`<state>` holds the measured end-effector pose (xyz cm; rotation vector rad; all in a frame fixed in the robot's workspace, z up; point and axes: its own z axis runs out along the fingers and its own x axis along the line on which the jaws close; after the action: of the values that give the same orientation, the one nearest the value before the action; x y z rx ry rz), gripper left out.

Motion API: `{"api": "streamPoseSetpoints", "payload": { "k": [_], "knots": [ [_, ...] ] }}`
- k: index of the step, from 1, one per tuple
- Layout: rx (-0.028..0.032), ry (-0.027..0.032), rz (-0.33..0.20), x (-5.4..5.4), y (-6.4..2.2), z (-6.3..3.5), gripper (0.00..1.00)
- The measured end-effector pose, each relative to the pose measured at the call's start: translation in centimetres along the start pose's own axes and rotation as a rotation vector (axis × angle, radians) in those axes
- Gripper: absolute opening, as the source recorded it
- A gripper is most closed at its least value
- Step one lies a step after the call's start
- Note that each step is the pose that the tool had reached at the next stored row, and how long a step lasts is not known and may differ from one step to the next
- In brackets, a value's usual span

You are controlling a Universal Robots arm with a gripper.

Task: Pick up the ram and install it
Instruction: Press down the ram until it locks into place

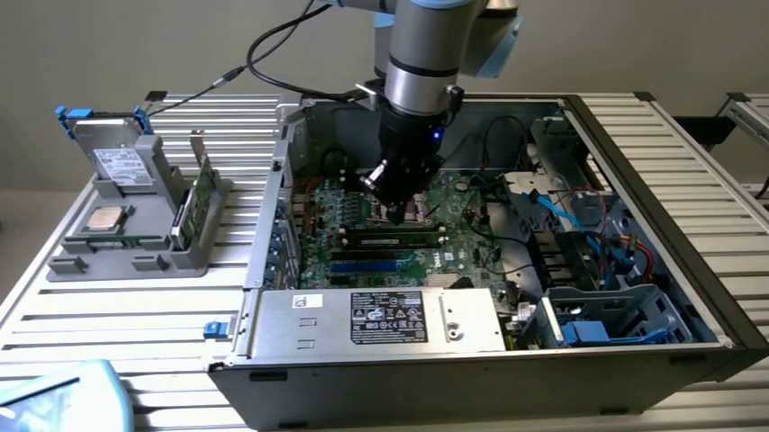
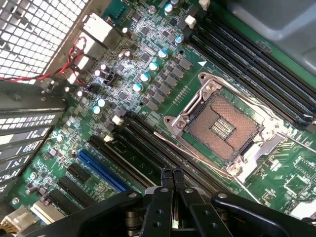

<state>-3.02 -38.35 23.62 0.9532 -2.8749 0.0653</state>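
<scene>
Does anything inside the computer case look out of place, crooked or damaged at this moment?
Nothing looks damaged or spilled. One thing stands out: the processor socket on the motherboard stands open and empty, contacts exposed. The gripper, jaws shut, hovers over the memory slots beside it.

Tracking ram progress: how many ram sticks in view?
1. The ram lies along a slot on the motherboard, next to the gripper tip. The green boards standing in the gray holder at the exterior view's left may hide another.
</scene>
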Motion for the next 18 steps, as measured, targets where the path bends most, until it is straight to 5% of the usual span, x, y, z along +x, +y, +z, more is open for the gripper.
{"api": "streamPoseSetpoints", "payload": {
  "k": [2,4,18],
  "knots": [
    [0.0048,-0.0081,0.016,0.0,0.0,0.01,0.1],
    [0.0045,-0.0102,0.036,-0.01,0.0,0.01,0.1],
    [0.0043,-0.0002,0.157,0.05,-0.03,-0.29,0.1]
  ]
}}
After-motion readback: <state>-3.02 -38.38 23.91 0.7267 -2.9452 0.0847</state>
